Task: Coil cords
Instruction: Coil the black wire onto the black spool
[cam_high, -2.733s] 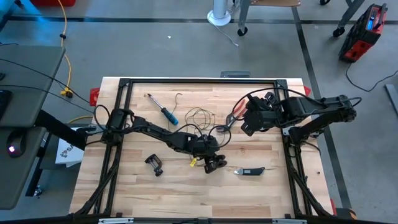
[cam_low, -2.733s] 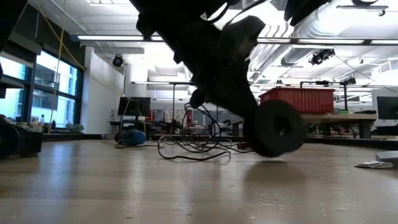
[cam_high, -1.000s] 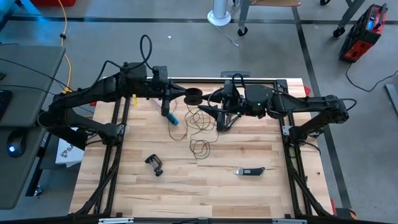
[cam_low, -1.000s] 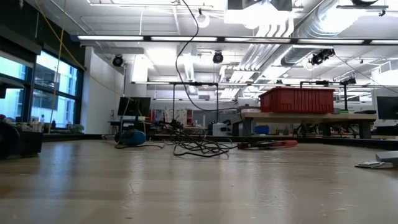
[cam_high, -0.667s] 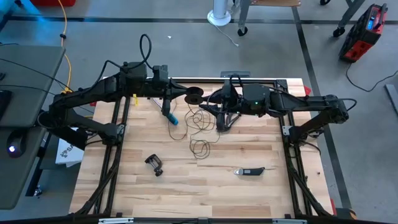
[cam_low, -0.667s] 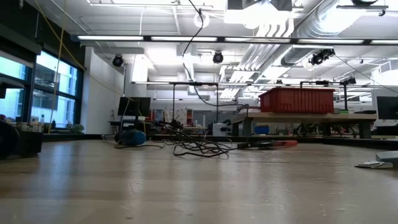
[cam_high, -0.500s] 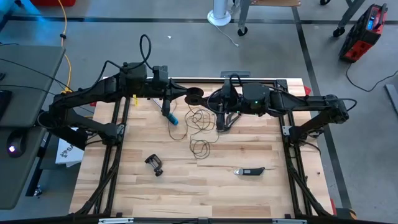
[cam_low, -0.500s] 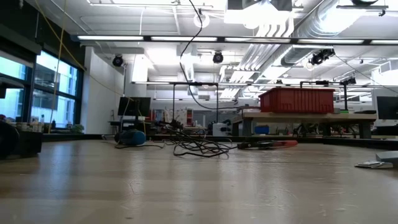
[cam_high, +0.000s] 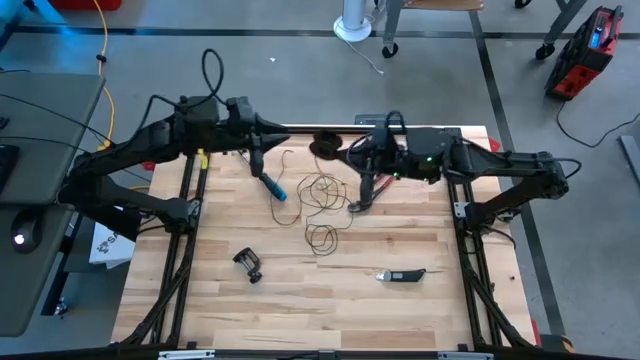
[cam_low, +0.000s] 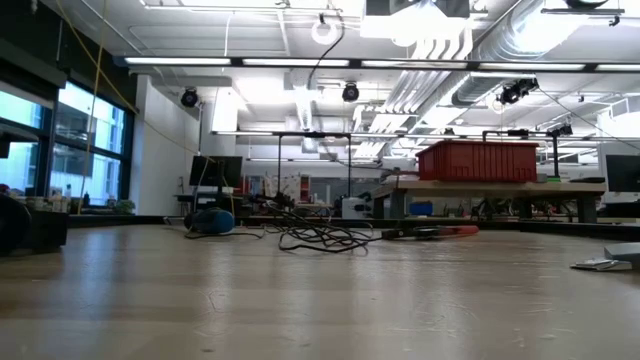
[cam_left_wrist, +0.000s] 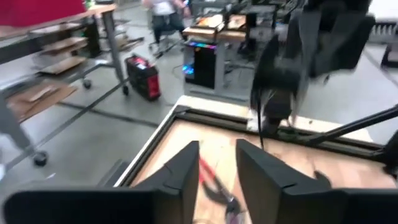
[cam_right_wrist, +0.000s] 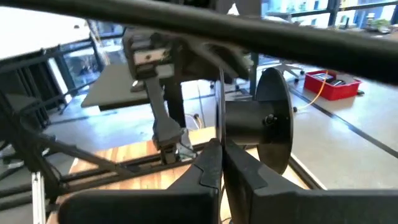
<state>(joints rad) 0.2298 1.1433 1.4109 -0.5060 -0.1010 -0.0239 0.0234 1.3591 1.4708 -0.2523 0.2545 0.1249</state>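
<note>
The cord's small black reel hangs high over the table's far middle, with my right gripper shut on it. In the right wrist view its two discs and hub stand just past my fingers. The thin dark cord lies in loose loops on the wood. In the low view a strand rises from the tangle out of the picture's top. My left gripper stands open to the reel's left, apart from it, nothing between its fingers. My right gripper pinches the rim of the reel's nearer disc between its two fingers. The fingers come in about level from the table's right side. The reel is lifted clear of the table, discs upright.
A blue-handled screwdriver lies left of the loops and red pliers under my right arm. A black clamp and a dark flat tool lie toward the near edge. A black frame rims the table.
My right gripper has shut on the reel. My left gripper has opened, let the reel go and drawn back toward the table's left edge. The reel has risen high above the table and moved toward its far side; the loops stay put.
</note>
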